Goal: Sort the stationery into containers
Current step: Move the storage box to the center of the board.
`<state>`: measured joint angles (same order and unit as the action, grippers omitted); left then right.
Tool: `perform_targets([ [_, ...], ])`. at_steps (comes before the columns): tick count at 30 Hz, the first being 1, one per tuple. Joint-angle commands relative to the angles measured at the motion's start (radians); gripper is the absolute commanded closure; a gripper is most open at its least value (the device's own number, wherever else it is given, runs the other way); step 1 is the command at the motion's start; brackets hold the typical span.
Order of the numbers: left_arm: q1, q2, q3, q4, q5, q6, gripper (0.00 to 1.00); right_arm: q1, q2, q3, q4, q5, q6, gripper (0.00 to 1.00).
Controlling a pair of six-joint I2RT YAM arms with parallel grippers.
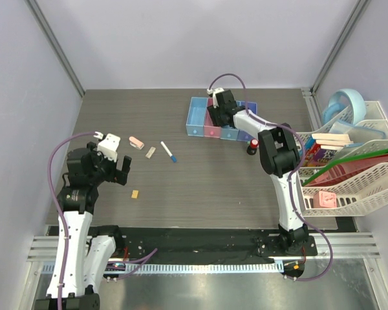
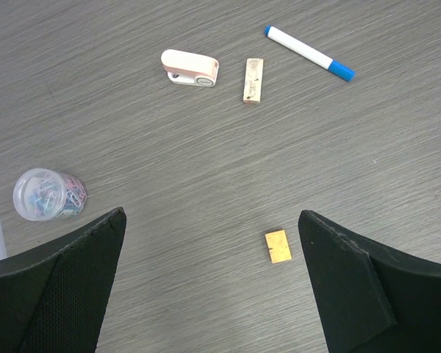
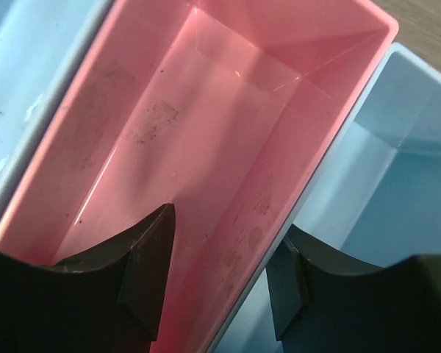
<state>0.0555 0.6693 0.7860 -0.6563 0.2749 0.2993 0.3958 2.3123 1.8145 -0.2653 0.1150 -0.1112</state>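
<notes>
Yellow block (image 2: 278, 245) is framed by open left gripper (image 2: 212, 217); pink bin (image 3: 206, 110) is overhung by open, empty right gripper (image 3: 228, 220).

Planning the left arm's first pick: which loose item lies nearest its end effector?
The small yellow block, just ahead of the open left end effector; the clip jar, stapler, wooden stick and pen lie farther off.
</notes>
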Motion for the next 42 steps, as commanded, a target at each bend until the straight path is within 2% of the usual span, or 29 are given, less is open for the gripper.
perform_targets([
  [1,0.004,-0.014,0.041,0.000,0.021,0.008,0.00,0.026,-0.033,-0.017,-0.012,-0.020,0.001,0.45],
  [23,0.004,-0.050,0.012,-0.023,0.032,0.018,0.00,0.135,-0.071,-0.087,0.012,0.003,0.048,0.46],
  [42,0.004,-0.074,-0.018,-0.029,0.047,0.021,0.00,0.192,-0.221,-0.303,0.093,0.097,0.103,0.46],
])
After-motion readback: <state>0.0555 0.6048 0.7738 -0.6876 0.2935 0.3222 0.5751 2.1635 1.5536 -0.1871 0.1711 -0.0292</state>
